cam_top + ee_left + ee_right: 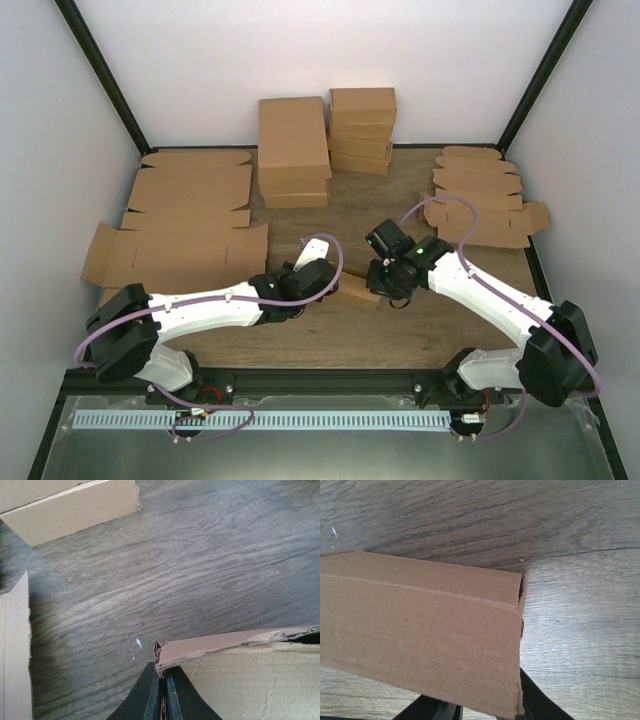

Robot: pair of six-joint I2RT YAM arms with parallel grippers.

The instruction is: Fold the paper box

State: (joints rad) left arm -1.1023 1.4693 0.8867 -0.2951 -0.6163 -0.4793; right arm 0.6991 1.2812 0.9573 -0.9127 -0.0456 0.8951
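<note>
Table (400,205) of dark wood grain fills the white-walled cell. Large flat cardboard sheets (190,235) lie spread over its left side. At the back stand two stacks of folded cartons (293,150), and a fan of smaller flat blanks (480,200) lies at the right. The two arms reach inward and meet near the middle of the table. Between them sits the paper box (358,292), small and brown. The left gripper (164,672) is pinched tight on the corner of one thin upright wall of the box. The right gripper (385,288) is at the box's other end. A box panel covers most of its dark fingers (537,705), and though they stand partly open, I cannot tell whether they grip.
</note>
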